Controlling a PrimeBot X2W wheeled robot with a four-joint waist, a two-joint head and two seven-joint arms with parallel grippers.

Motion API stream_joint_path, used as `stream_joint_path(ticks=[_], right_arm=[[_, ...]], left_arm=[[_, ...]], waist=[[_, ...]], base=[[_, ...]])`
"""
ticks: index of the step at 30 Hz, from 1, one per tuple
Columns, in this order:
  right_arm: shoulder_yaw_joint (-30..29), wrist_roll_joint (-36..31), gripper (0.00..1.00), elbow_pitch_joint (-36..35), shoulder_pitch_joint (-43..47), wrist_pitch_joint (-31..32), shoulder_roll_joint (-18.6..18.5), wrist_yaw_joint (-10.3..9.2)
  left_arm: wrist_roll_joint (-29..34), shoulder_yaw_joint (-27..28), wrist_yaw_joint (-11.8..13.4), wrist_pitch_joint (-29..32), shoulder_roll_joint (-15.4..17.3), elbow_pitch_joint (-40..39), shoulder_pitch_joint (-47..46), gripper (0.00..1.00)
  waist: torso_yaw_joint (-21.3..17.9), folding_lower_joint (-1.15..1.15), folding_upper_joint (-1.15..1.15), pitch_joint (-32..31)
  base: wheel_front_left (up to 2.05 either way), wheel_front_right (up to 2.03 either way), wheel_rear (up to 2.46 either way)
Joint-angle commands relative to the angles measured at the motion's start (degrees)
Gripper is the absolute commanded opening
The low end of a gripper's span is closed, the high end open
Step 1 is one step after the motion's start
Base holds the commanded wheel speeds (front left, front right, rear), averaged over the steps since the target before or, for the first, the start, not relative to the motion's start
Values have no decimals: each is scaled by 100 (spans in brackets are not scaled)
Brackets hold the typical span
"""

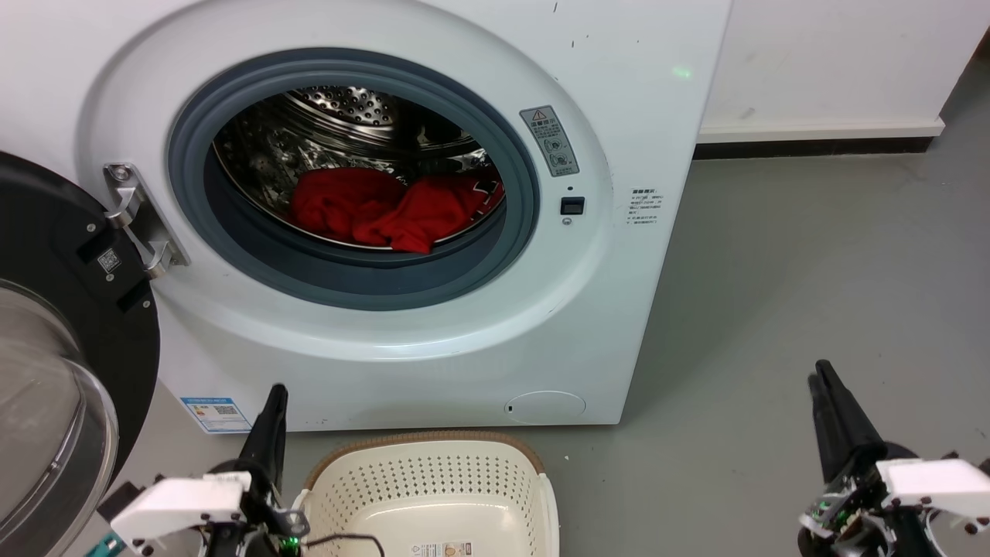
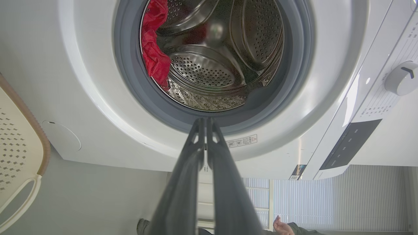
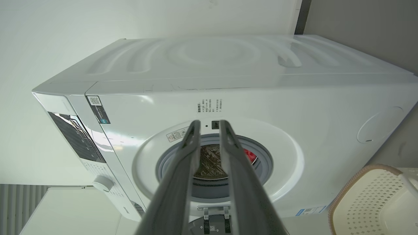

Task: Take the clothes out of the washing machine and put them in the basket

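We are holding our left gripper (image 1: 276, 393) clenched empty beside the basket (image 1: 433, 480) and our right gripper (image 1: 818, 373) slightly parted; the red clothes (image 1: 387, 205) are lying in the washing machine (image 1: 464, 333).

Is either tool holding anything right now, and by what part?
Nothing is held. The left tool is shut on nothing, the right tool is open and empty; the clothes lie in the washer.

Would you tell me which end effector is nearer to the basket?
Left. The left end effector sits beside the basket's left rim; the right end effector is far off to its right.
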Motion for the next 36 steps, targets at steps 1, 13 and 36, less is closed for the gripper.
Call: stream_joint_path(ticks=[1,13,36], right_arm=[[2,-1,100,22,34,-6,2,0],[85,-245,100,-39,81,-355,-1,0],[-429,-3247,100,-777,-81,-883,-7,0]], left_arm=[[3,-4,0,-6,-2,28,36,100],[270,110,-3,-351,0,-174,149,100],[2489,1121,318,-874,5,-872,20,100]], waist=[[0,0,0,1],[-16,0,0,13],[-51,0,0,65]], base=[[0,0,0],[0,0,0],[0,0,0]])
